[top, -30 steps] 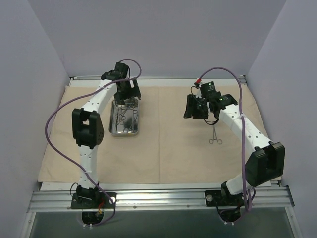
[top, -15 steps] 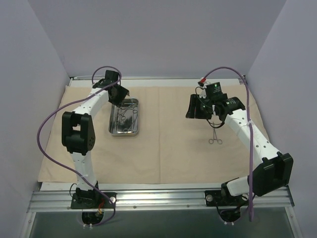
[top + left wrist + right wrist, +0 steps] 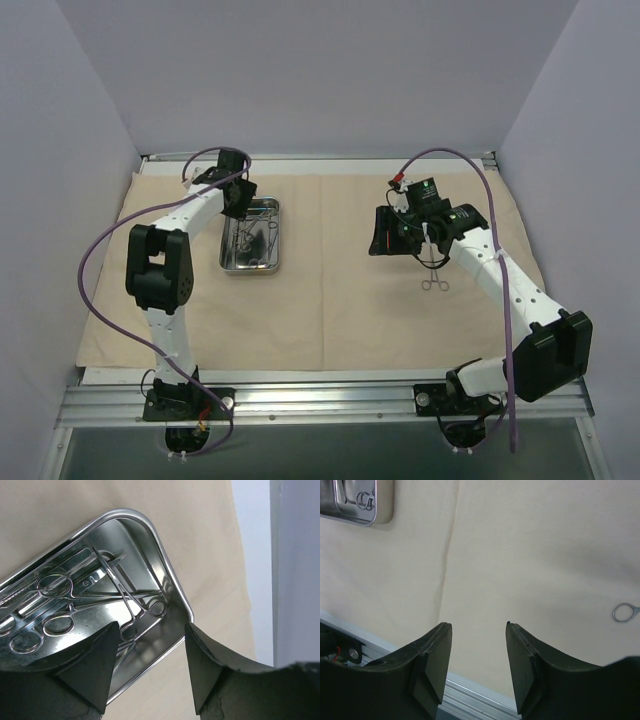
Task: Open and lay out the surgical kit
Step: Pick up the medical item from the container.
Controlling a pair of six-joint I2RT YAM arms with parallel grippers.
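The beige cloth wrap lies spread flat over the table. On its left half stands the steel tray with several forceps inside. One more forceps lies on the cloth at the right. My left gripper hangs open at the tray's far end. In the left wrist view its jaws straddle the tray's rim, one finger over the inside and one over the cloth, touching neither side. My right gripper is open and empty above bare cloth.
The metal rail runs along the table's near edge, and it shows below the right fingers. Grey walls close in the left, far and right sides. The tray's corner and a forceps ring show at the edges of the right wrist view.
My left gripper has swung left to the tray's far end and its jaws have narrowed. My right gripper has drifted slightly nearer. Tray and forceps have not moved.
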